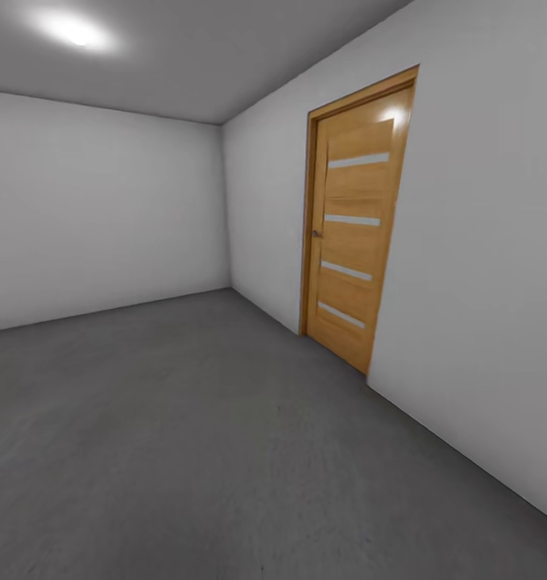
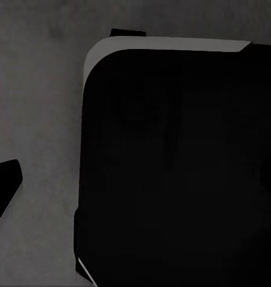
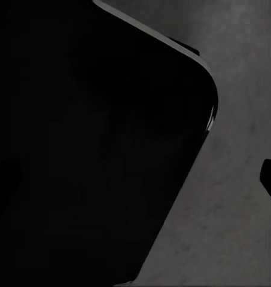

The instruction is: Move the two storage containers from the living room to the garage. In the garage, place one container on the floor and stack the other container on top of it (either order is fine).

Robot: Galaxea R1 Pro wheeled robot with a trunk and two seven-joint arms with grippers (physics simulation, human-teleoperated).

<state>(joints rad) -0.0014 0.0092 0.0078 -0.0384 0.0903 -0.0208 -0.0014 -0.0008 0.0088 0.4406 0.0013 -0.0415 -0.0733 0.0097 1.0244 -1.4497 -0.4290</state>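
I am in the garage, a bare room with white-grey walls (image 1: 104,209) and a rough dark grey concrete floor (image 1: 192,435). Both orange-red storage containers are out of view. In the left wrist view one black fingertip (image 2: 3,186) pokes in at the edge over the concrete, beside my own dark base (image 2: 177,167). The right wrist view has a sliver of a black fingertip (image 3: 270,179) next to the same dark body (image 3: 93,143). How the jaws stand cannot be made out, and nothing is seen between them.
A closed light wooden door (image 1: 355,217) with several frosted horizontal strips is set in the right wall (image 1: 474,266). A ceiling spotlight (image 1: 76,31) glows at the upper left. Open concrete stretches to the far corner (image 1: 226,286).
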